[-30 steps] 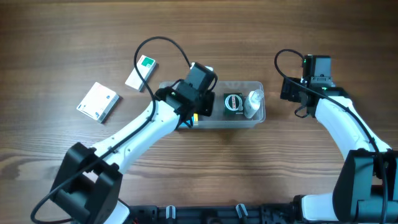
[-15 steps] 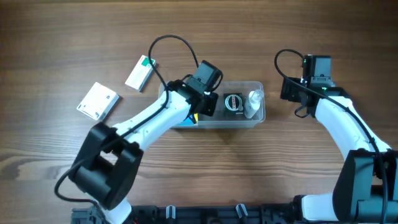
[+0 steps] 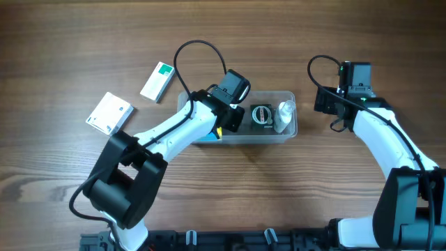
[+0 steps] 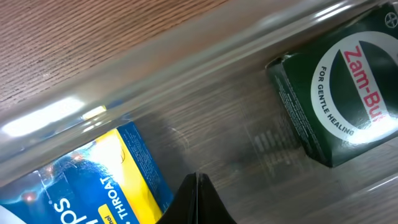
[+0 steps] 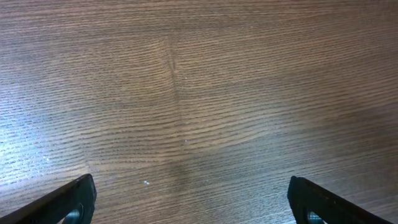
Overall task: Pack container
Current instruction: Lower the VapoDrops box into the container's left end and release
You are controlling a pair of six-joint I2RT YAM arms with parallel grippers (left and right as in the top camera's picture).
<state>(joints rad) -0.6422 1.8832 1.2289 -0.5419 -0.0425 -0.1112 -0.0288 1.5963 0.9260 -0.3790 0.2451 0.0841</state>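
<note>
The clear container (image 3: 291, 132) lies at the table's middle. Inside it sit a green Zam-Buk box (image 3: 262, 116), a small clear-and-white packet (image 3: 284, 116) at the right end and a blue-and-yellow throat-lozenge box (image 3: 212, 133) at the left. My left gripper (image 3: 228, 118) reaches down into the tub, shut with nothing in it. In the left wrist view its tips (image 4: 198, 182) hang over the bare floor between the blue box (image 4: 87, 180) and the green box (image 4: 342, 87), with the tub's wall (image 4: 205, 46) behind. My right gripper (image 3: 326, 103) stands open over bare wood right of the tub.
Two small boxes lie on the table left of the tub: a white one with a green patch (image 3: 158, 81) and a plain white one (image 3: 110, 113). The right gripper (image 5: 193, 205) in its wrist view has only wood grain between its fingers (image 5: 74, 198).
My left gripper has shifted a little to the right along the tub, and its arm and cable have swung off the white-and-green box. The right arm has not moved.
</note>
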